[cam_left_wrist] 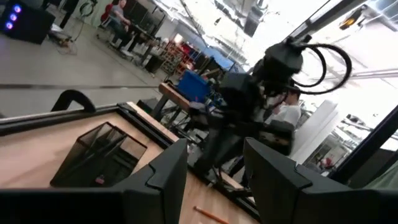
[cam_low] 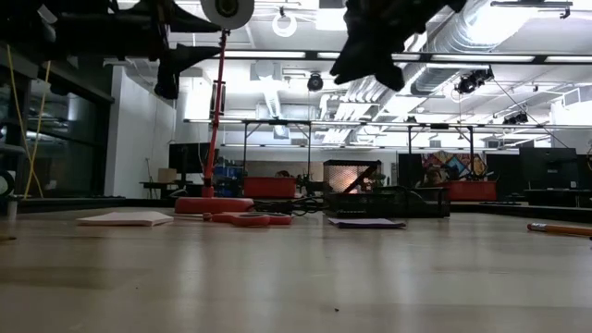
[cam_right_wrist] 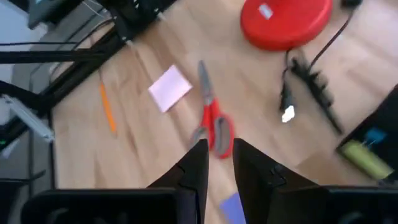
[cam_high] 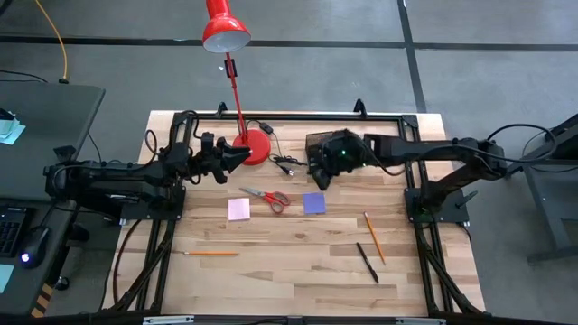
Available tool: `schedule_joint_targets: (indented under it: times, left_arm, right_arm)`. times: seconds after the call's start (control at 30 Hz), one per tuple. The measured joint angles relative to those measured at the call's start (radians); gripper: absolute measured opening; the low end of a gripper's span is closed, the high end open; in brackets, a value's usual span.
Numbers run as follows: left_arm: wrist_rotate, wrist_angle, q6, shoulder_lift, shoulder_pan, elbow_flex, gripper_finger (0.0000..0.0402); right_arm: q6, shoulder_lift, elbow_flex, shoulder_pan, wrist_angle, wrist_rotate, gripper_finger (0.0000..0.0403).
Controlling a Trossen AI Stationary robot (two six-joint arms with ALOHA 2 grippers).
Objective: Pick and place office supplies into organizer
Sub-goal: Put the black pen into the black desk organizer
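Note:
Red-handled scissors [cam_high: 268, 197] lie flat on the table between a pink pad [cam_high: 238, 209] and a purple pad [cam_high: 314, 203]. One orange pencil [cam_high: 212, 254] lies near the left side, another [cam_high: 374, 236] beside a black pen [cam_high: 367, 262]. The black organizer [cam_high: 313, 141] stands far of them, partly under my right arm; a yellowish piece [cam_right_wrist: 364, 158] lies inside it. My right gripper [cam_right_wrist: 217, 155] hovers open, high above the table near the purple pad. My left gripper [cam_high: 237, 158] is open and raised, beside the lamp base.
A red desk lamp stands on its round base [cam_high: 253, 146] at the far middle, its stem leaning over the far edge, with a black cable [cam_high: 285, 164] beside it. A black frame [cam_high: 298, 116] rims the table. Bare wood lies toward the near edge.

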State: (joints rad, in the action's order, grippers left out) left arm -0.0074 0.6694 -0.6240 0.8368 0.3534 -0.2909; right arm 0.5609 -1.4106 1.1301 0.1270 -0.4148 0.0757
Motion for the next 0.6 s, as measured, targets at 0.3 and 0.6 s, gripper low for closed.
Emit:
schedule_joint_targets:
  times: [0.3, 0.6]
  left_arm:
    - [0.113, -0.013, 0.052, 0.023, -0.001, 0.0, 0.0145]
    - [0.045, -0.012, 0.044, 0.071, 0.0, 0.0, 0.0145]
  right_arm:
    - [0.167, 0.019, 0.0, -0.264, -0.087, -0.181, 0.0062]
    - [0.34, 0.057, 0.0, -0.693, -0.077, -0.881, 0.0071]
